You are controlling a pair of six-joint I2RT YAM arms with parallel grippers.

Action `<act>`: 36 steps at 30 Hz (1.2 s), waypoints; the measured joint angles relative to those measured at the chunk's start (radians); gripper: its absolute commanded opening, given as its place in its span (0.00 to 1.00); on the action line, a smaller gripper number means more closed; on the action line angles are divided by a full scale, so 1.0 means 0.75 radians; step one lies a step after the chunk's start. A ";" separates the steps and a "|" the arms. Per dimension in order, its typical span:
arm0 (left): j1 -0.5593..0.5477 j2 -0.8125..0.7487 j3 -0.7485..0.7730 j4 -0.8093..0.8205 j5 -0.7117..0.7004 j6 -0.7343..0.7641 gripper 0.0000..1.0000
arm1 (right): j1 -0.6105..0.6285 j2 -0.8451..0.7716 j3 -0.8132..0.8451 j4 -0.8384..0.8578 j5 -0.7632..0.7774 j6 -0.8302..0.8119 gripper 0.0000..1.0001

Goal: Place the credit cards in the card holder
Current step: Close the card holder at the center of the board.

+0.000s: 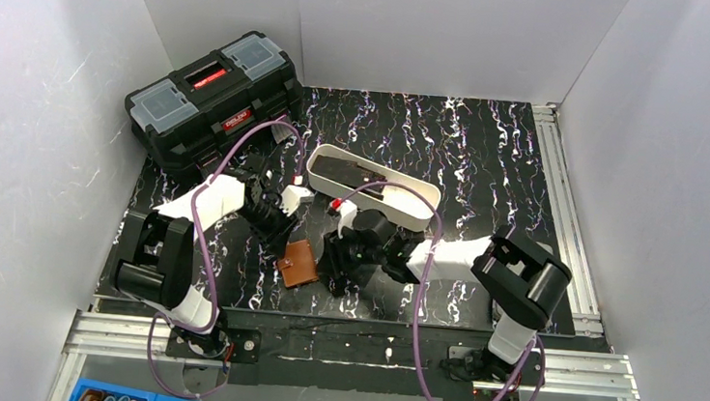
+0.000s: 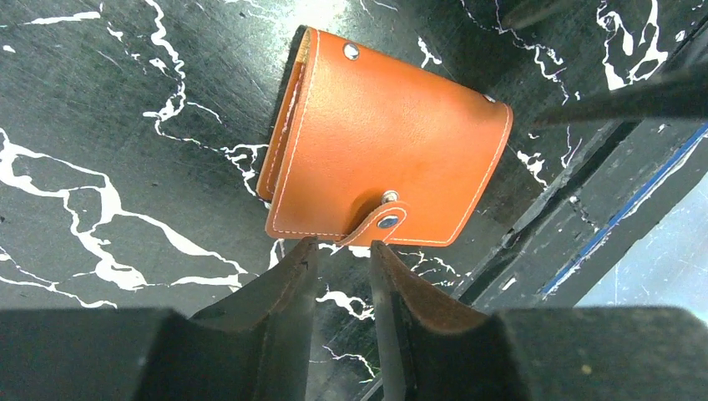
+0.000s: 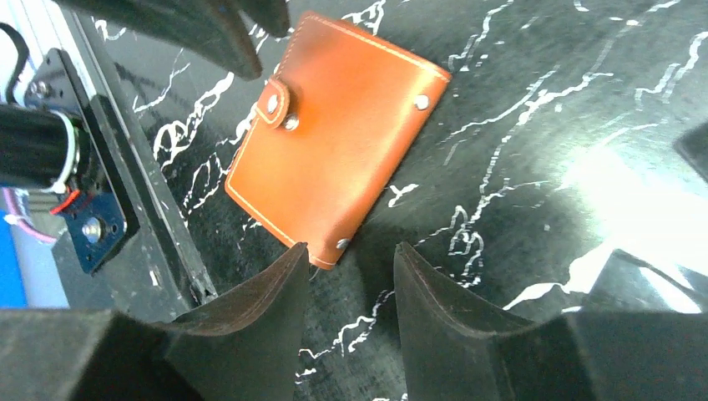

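Wrist views | card holder (image 2: pixel 384 142) is lying closed on desk (image 2: pixel 100 125) | your left tool (image 2: pixel 342 246) and right tool (image 3: pixel 351 249) are standing apart, clamping nothing

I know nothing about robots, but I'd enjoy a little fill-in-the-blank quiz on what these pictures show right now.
1. The brown card holder lies folded ___, its strap wrapped over the edge.
2. The left fingers and the right fingers stand apart and hold ___.
3. Seen from above, the card holder sits ___ the two arms.
4. The long tray behind it is ___ in colour.

Missing words: closed; nothing; between; white.
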 measured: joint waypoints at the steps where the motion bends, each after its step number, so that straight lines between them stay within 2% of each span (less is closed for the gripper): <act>1: 0.000 0.000 -0.003 0.000 -0.003 0.002 0.32 | 0.014 0.000 0.000 -0.001 0.010 -0.019 0.52; 8: -0.015 0.000 -0.026 0.026 -0.027 0.014 0.33 | 0.115 0.055 0.075 -0.020 0.073 -0.128 0.52; 16: -0.085 0.012 -0.052 0.088 -0.071 -0.005 0.32 | 0.113 0.094 0.107 -0.029 0.096 -0.154 0.50; 36: -0.102 0.012 -0.056 0.107 -0.106 -0.043 0.31 | 0.124 0.168 0.180 -0.061 0.101 -0.142 0.47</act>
